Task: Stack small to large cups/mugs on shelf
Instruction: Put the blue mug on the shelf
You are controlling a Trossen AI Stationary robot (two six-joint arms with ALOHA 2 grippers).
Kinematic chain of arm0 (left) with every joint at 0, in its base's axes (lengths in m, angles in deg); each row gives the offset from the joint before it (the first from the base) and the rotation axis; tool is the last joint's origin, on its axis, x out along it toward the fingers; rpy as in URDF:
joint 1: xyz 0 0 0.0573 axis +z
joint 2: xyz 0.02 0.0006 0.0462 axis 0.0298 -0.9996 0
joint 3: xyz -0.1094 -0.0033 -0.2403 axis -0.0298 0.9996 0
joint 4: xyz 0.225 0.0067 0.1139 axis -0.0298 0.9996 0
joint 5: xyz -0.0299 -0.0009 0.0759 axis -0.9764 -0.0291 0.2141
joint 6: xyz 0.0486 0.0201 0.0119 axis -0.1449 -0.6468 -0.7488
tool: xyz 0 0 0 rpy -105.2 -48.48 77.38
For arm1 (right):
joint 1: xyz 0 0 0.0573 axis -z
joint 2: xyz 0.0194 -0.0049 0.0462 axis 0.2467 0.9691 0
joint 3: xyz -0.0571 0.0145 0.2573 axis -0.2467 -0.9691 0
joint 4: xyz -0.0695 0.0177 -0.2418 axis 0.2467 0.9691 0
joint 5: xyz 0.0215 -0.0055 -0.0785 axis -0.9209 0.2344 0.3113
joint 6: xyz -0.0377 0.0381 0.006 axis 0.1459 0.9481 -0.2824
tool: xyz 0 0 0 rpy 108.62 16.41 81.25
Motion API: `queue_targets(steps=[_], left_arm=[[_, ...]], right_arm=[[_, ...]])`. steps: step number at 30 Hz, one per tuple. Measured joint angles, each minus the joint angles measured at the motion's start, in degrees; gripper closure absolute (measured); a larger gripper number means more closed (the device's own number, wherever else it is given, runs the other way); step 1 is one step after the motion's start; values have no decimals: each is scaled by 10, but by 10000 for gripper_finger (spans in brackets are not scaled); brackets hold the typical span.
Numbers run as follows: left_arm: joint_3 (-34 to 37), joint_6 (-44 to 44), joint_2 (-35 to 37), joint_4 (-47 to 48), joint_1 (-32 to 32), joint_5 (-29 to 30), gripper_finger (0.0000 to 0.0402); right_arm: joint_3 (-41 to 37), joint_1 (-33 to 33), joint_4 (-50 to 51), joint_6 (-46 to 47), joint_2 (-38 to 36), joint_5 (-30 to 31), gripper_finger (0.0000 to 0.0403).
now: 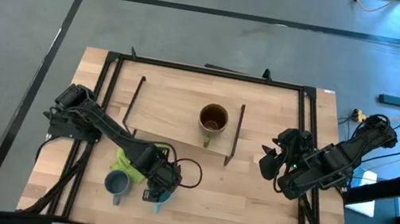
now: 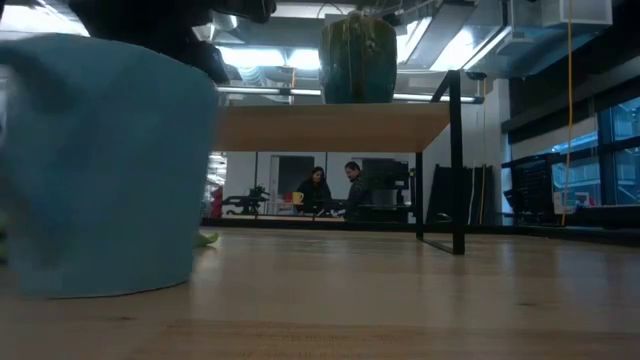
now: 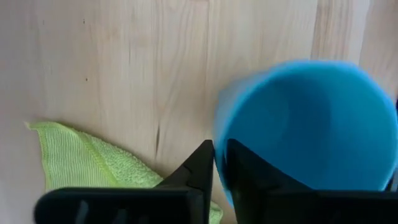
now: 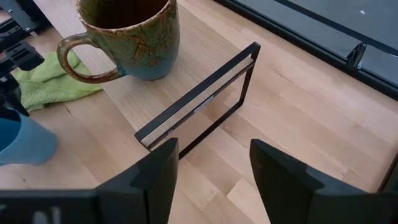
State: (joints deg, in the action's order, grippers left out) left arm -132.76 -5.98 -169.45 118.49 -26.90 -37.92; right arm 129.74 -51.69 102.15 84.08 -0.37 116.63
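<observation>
The olive-brown mug (image 1: 213, 120) stands upright on the shelf (image 1: 174, 120); it also shows in the right wrist view (image 4: 127, 37) and the low view (image 2: 358, 55). The small grey-blue mug (image 1: 116, 183) stands on the table near the front edge. My left gripper (image 1: 161, 182) is right of it, shut on the bright light-blue mug (image 1: 163, 195). My right gripper (image 1: 268, 161) is open and empty, in the air right of the shelf's right leg (image 4: 205, 99). My left gripper holds the light-blue mug by its wall at the rim (image 3: 219, 134), one finger (image 3: 249, 177) inside and one (image 3: 198, 168) outside. The fingers come from above, pointing down. The mug is upright, mouth up; in the low view its base (image 2: 100, 288) seems to rest on the table.
A lime-green cloth (image 1: 132, 158) lies on the table between the shelf's front edge and the two blue mugs, beside my left gripper (image 3: 217, 149). The table's black frame (image 1: 206, 71) runs along its edges. Bare tabletop (image 1: 241, 207) lies in front of the shelf's right half.
</observation>
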Motion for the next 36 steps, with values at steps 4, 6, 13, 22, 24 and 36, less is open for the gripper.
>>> queue_targets(steps=[4,6,13,22,24,36], left_arm=[[0,-1,0,1,0,0,389],[0,-1,0,1,0,-1,393],[0,-1,0,1,0,0,390],[0,15,0,0,0,10,391],[0,16,0,1,0,3,389],[-11,30,0,31,4,-34,395]], right_arm=[[0,0,0,0,0,0,202],[0,0,0,0,0,0,202],[0,0,0,0,0,0,202],[0,0,0,0,0,0,202],[0,0,0,0,0,0,202],[0,0,0,0,0,0,202]])
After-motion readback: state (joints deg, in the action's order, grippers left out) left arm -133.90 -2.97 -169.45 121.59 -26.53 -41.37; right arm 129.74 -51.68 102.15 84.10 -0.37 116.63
